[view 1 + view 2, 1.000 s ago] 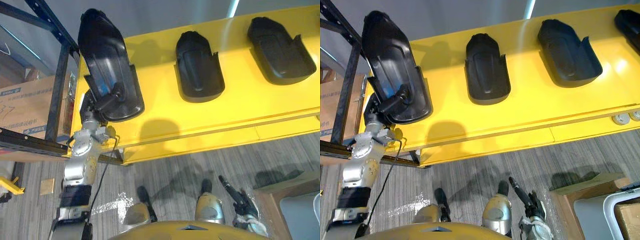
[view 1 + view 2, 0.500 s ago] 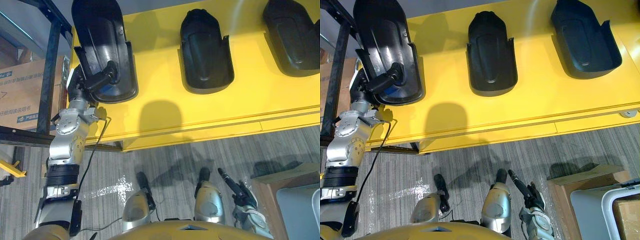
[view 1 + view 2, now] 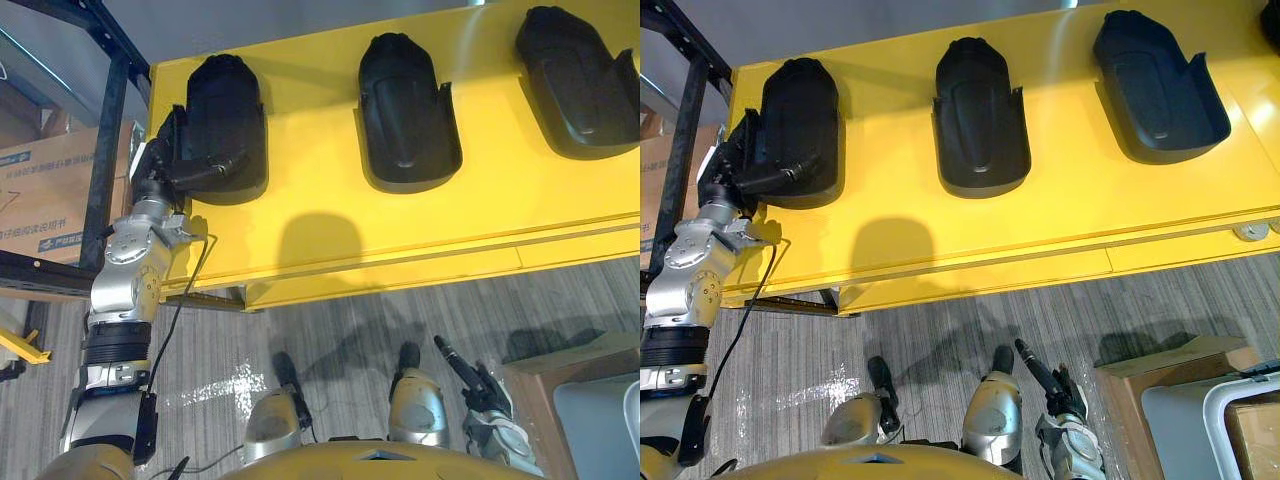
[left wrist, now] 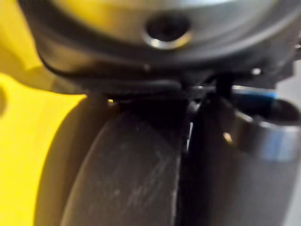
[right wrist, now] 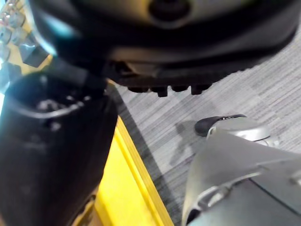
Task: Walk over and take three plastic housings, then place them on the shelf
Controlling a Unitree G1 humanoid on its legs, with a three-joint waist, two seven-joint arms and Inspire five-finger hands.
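Note:
Three black plastic housings lie in a row on the yellow shelf (image 3: 330,215): the left one (image 3: 225,120), the middle one (image 3: 405,110) and the right one (image 3: 575,75). My left hand (image 3: 165,165) is at the left housing's near left corner. Its thumb lies across the housing's near end, and its fingers reach straight along the left side. The left wrist view shows that housing's dark surface (image 4: 127,179) close up against the yellow shelf (image 4: 23,141). My right hand (image 3: 468,385) hangs low at the right with straight fingers, holding nothing.
A dark blue rack frame (image 3: 110,130) stands just left of the shelf, with a cardboard box (image 3: 45,200) behind it. A cardboard box with a grey plastic bin sits on the grey striped floor at the lower right.
The left housing, held tilted up a second ago, has come down to lie flat on the shelf's left end. My left hand's fingers have straightened. The camera has shifted slightly.

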